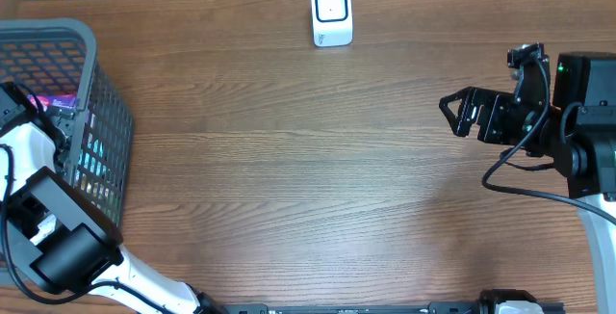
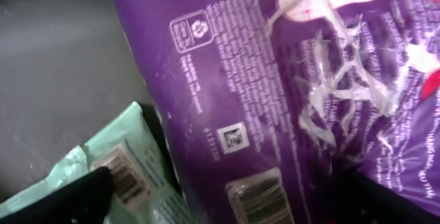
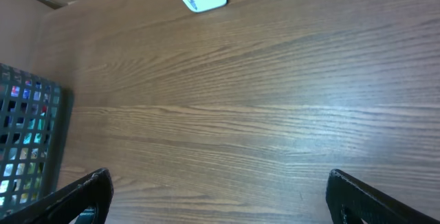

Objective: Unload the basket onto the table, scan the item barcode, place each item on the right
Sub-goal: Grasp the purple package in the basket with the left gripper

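The brown wood-grain table (image 1: 289, 160) is carrying everything. At its left edge a grey plastic mesh basket (image 1: 58, 30) is standing, and the white and black left arm (image 1: 58, 237) is bending over the basket's near wall, reaching down inside. The black right arm (image 1: 568, 131) is stretching level over the table's far side, well apart from the basket.

Inside the basket the left gripper (image 2: 220, 189) is hanging close above a purple plastic packet printed with white text (image 2: 227, 66). Its dark fingers (image 2: 62, 196) are standing wide apart with the packet's lower end between them. Whether either finger is touching the packet cannot be told. A mint-green plastic packet (image 2: 137, 135) is lying just beside the purple one, partly behind one finger.

The right gripper (image 1: 450, 114) is pointing toward the basket, its fingers (image 3: 75, 196) spreading fully over bare wood and holding nothing. A white box-shaped scanner with a pale, dark-rimmed window (image 1: 331, 13) is standing well ahead of these fingertips.

A striped barcode (image 2: 260, 200) is showing on the purple packet between the left fingers, with a small square code (image 2: 234, 138) just above it. A second barcode (image 2: 124, 172) is sitting on the green packet, right at one fingertip.
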Robot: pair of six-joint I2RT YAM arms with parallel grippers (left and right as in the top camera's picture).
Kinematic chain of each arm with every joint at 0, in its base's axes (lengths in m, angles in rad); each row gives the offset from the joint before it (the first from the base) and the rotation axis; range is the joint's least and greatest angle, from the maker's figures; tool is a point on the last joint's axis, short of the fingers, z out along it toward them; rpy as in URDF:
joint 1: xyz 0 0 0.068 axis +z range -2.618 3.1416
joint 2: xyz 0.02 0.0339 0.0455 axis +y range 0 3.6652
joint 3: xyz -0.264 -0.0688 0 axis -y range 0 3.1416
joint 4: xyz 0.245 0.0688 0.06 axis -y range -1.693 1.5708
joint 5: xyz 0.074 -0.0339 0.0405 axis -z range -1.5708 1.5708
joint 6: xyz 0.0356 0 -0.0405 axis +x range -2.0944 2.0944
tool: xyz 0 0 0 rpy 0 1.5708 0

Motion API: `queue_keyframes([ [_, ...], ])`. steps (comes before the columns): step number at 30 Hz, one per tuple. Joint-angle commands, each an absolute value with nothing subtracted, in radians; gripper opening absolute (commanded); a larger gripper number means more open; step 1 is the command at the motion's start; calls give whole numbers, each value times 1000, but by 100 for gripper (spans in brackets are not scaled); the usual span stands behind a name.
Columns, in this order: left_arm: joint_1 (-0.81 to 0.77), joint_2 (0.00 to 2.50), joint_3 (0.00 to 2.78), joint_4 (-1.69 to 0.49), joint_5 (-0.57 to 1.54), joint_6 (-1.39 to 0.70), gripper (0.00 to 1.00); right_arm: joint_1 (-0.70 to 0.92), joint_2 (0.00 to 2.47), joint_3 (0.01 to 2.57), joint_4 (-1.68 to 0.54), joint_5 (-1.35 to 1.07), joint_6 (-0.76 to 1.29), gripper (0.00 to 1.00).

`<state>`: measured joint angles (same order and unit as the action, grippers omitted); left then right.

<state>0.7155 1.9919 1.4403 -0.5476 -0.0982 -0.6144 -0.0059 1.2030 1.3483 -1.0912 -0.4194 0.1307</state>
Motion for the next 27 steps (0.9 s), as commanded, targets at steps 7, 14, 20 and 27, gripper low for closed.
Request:
queue_keyframes([
  [7,712,2045,1448,-551,-107,-607,4,0,1201,1376,-1087,-429,130,100],
  [14,712,1890,1488,-617,-1,-440,4,0,1201,1376,-1087,-429,134,100],
  [20,712,1637,1497,-668,146,-347,4,0,1201,1376,-1087,-429,133,100],
  [27,712,1330,1497,-716,129,-280,4,0,1201,1376,-1086,-429,133,100],
])
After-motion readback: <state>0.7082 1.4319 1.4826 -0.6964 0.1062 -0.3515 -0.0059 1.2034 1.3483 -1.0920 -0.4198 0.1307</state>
